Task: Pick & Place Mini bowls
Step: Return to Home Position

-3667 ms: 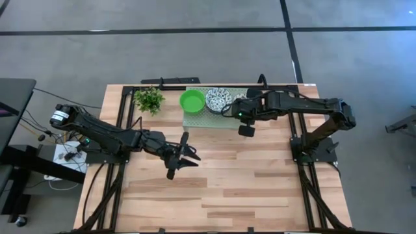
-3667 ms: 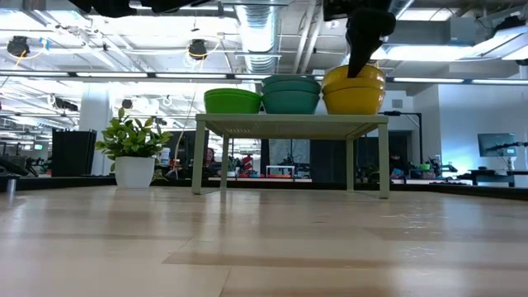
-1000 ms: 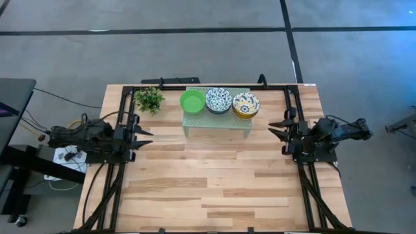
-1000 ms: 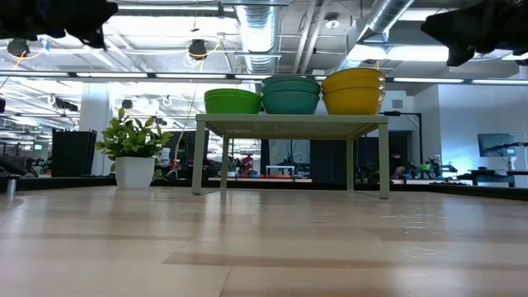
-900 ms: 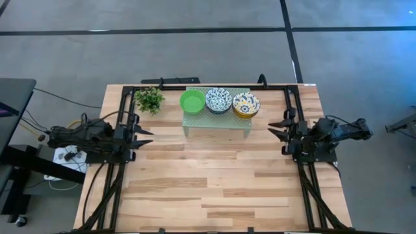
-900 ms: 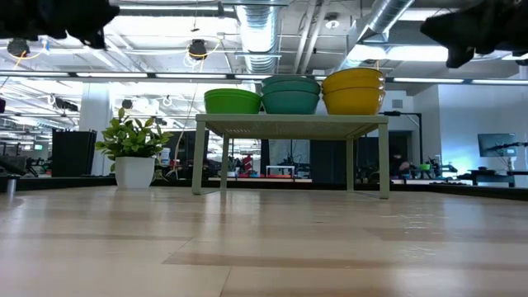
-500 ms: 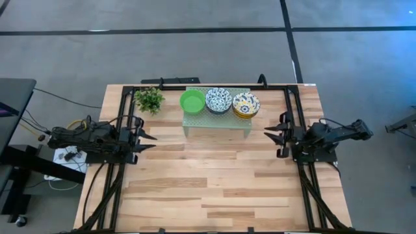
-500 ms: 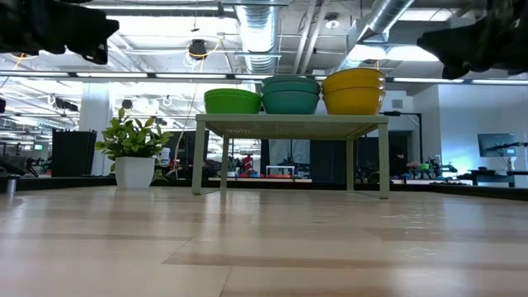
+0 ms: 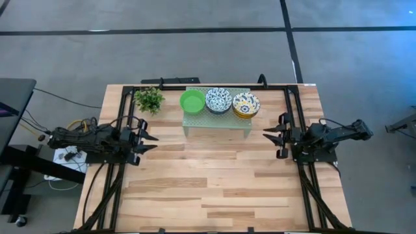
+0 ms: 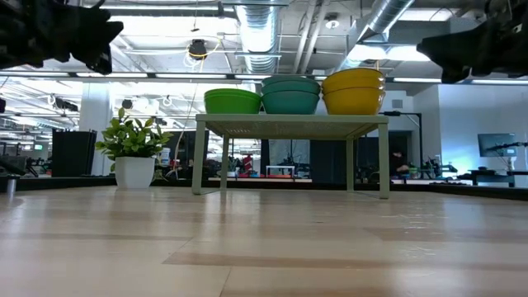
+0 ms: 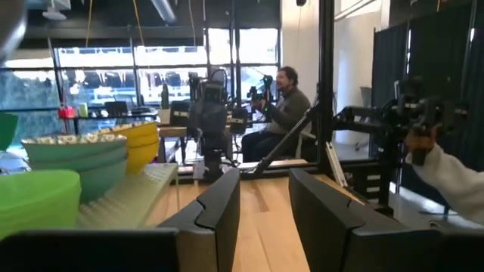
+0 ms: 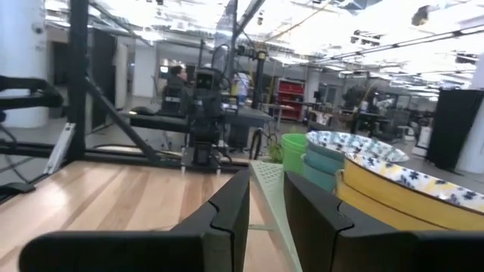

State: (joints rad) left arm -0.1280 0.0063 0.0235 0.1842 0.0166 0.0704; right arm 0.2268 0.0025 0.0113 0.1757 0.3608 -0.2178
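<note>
The placing work looks finished, and the step in hand is judged to be the homing of both arms. At the bench's (image 9: 208, 188) left edge, the left gripper (image 9: 149, 142) is sitting folded low over the frame, well apart from the bowls. It is pointing in across the boards with its jaws apart and nothing between them. Its own wrist view is showing a clear gap between the two dark fingers (image 11: 219, 208).

Moving rightward, the small plant (image 9: 149, 99) is standing at the far side, just beside the rack (image 9: 195, 121). The pale perforated rack is carrying all the bowls that are visible, in three stacks side by side:
- The green bowls (image 9: 192, 101) are sitting at its left end.
- The white-and-blue bowls (image 9: 218, 100) are sitting in the middle.
- The yellow-and-blue bowls (image 9: 246, 104) are sitting at its right end.

Each stack is touching or nearly touching its neighbour. From table height several rims are showing in the middle and right stacks, though an exact count per stack is hard to make. The top bowls are holding nothing, and no bowl is lying on the bench itself.

At the right edge, the right gripper (image 9: 273, 138) is mirroring the left — folded in, jaws apart, empty, and facing the rack from well clear.

The next move likely calls for nothing more than settling each arm into its rest pose, keeping both clear of the rack so the stacks are not nudged.
</note>
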